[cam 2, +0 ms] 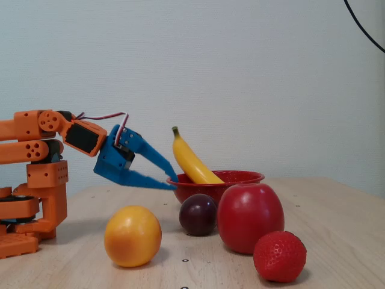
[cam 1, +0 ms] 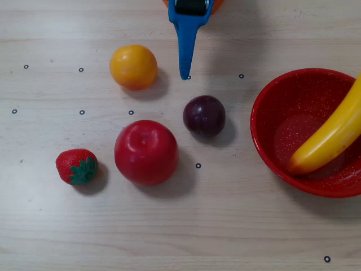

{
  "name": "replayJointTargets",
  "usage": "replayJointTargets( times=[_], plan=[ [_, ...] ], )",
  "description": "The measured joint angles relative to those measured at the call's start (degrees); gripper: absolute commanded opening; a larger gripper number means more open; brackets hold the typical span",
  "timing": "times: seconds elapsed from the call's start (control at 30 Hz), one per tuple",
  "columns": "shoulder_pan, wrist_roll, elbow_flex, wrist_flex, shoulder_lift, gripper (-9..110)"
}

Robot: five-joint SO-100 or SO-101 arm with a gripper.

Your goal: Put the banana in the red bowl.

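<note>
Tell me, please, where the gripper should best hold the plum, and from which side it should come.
Grip the plum across its round middle, coming down from above. It is a small, smooth sphere standing free. In the overhead view the apple lies close at its lower left, so the fingers probably fit best at its upper-left and lower-right sides, where the table is bare.

yellow banana (cam 1: 333,137), white-speckled red bowl (cam 1: 282,107), blue fingers (cam 2: 157,158)

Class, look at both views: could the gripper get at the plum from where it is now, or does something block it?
Probably yes. The gripper is open and empty, and the plum lies just past its tip with bare table between. The orange and apple sit off to the side.
</note>
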Motion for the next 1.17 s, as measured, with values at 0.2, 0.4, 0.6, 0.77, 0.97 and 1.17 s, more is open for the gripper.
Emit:
replayJointTargets(
  times=[0.2,0.4,0.6,0.77,0.97,1.17],
  plan=[
    [0.00,-3.43,2.55,12.04,4.75,0],
    [0.00,-9.84,2.55,16.44,4.75,0],
    [1.67,-10.81,2.64,18.63,4.75,0],
    [1.85,-11.51,2.64,18.63,5.01,0],
    [1.85,-11.51,2.64,18.63,5.01,0],
    [1.85,-11.51,2.64,18.63,5.01,0]
  ],
)
